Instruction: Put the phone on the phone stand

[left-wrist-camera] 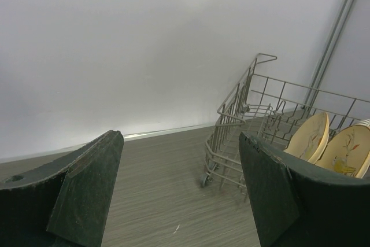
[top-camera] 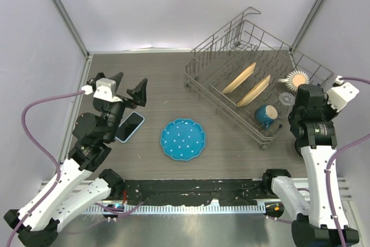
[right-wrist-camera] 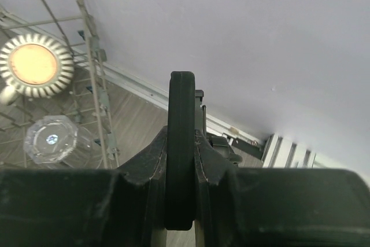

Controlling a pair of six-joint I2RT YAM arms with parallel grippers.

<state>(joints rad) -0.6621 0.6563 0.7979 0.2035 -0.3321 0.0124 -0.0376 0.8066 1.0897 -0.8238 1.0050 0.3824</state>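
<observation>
The phone [top-camera: 130,126], with a black screen and a light blue case, lies flat on the table at the left. My left gripper [top-camera: 130,88] hovers just behind it, open and empty. In the left wrist view the left gripper [left-wrist-camera: 179,148] shows bare table, the back wall and a corner of the dish rack between its fingers, and the phone is out of that view. My right gripper [right-wrist-camera: 182,137] is shut on a black flat piece [right-wrist-camera: 182,102] seen edge-on, apparently the phone stand. In the top view this piece [top-camera: 304,95] is hidden by the right arm, to the right of the dish rack.
A wire dish rack [top-camera: 199,79] fills the back right, holding two plates [top-camera: 253,91], a blue mug [top-camera: 266,115], a glass [top-camera: 287,98] and a round orange-and-white item [top-camera: 298,77]. A blue dotted plate [top-camera: 183,139] lies mid-table. Walls enclose the back and sides.
</observation>
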